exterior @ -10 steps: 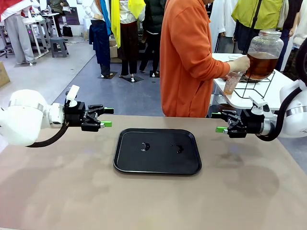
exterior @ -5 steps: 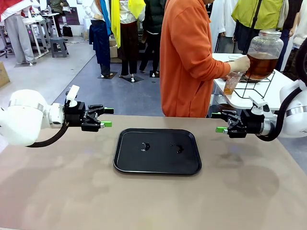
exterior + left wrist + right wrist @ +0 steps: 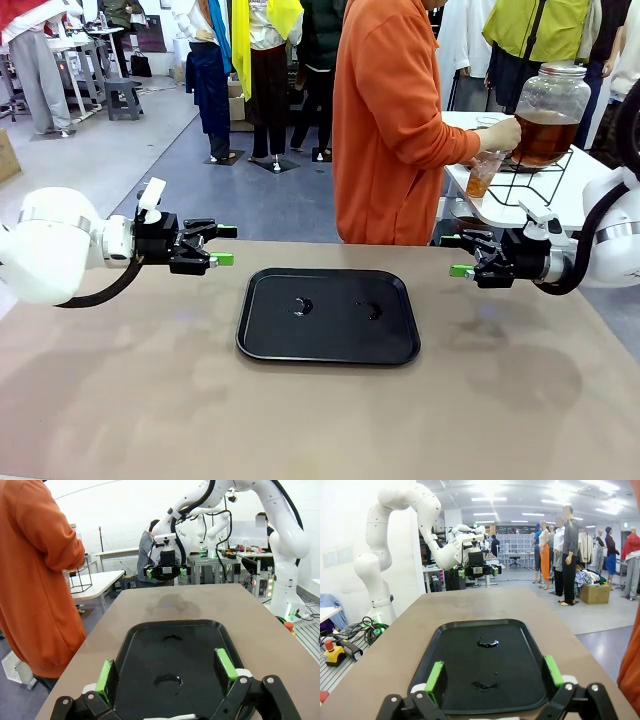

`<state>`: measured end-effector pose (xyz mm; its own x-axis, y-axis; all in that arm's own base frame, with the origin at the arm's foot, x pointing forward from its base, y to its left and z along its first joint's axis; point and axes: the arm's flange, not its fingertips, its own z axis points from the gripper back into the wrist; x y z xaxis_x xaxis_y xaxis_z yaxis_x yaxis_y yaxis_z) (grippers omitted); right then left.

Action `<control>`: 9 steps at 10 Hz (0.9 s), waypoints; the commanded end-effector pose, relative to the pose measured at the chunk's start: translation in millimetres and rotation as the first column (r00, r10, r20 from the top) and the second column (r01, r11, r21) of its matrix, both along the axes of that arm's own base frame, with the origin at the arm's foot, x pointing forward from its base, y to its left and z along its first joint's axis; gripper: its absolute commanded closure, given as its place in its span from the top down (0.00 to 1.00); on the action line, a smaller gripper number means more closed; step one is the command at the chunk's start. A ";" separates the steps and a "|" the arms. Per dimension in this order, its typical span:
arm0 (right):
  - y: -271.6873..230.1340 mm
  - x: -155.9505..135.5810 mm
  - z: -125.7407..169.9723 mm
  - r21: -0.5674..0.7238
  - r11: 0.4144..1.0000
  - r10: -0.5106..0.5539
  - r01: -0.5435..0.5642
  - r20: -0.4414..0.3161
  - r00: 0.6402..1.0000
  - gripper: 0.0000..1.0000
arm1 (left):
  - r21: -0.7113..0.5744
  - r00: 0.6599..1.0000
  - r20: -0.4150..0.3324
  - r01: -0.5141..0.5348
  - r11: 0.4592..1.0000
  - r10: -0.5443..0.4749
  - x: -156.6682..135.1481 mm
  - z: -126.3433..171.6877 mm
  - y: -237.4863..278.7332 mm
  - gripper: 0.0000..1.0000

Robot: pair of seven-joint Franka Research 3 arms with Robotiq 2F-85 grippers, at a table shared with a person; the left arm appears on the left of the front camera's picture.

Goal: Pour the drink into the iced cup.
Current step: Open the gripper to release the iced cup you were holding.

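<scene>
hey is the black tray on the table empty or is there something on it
Nearly empty: the black tray carries no cup or other object, just two small wet patches on its surface.

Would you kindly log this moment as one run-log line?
person's hand: holding cup at dispenser jar | left end effector: open | right end effector: open | tray: wet

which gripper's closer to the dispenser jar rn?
Right. The right gripper hovers open just below the dispenser jar; the left gripper is open beyond the tray.
</scene>
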<state>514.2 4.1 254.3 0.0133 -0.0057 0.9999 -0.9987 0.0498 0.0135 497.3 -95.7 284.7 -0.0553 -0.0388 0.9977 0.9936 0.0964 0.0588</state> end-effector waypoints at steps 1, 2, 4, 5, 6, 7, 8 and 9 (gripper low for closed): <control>2.1 2.4 4.3 -0.001 1.000 0.004 -0.004 0.000 1.000 1.00 | 0.002 1.000 0.005 0.000 1.000 0.000 0.6 0.6 -0.6 1.00; 2.1 2.4 4.3 -0.001 1.000 0.004 -0.004 0.000 1.000 1.00 | 0.002 1.000 0.005 0.000 1.000 0.000 0.6 0.6 -0.6 1.00; 2.1 2.4 4.3 -0.001 1.000 0.004 -0.004 0.000 1.000 1.00 | 0.002 1.000 0.005 0.000 1.000 0.000 0.6 0.6 -0.6 1.00; 2.1 2.4 4.3 -0.001 1.000 0.004 -0.004 0.000 1.000 1.00 | 0.002 1.000 0.005 0.000 1.000 0.000 0.6 0.6 -0.6 1.00; 2.1 2.4 4.3 -0.001 1.000 0.004 -0.004 0.000 1.000 1.00 | 0.002 1.000 0.005 0.000 1.000 0.000 0.6 0.6 -0.6 1.00; 2.1 2.4 4.3 -0.001 1.000 0.004 -0.004 0.000 1.000 1.00 | 0.002 1.000 0.005 0.000 1.000 0.000 0.6 0.6 -0.6 1.00; 2.1 2.4 4.3 -0.001 1.000 0.004 -0.004 0.000 1.000 1.00 | 0.002 1.000 0.005 0.000 1.000 0.000 0.6 0.6 -0.6 1.00; 2.1 2.4 4.3 -0.001 1.000 0.004 -0.004 0.000 1.000 1.00 | 0.002 1.000 0.005 0.000 1.000 0.000 0.6 0.6 -0.6 1.00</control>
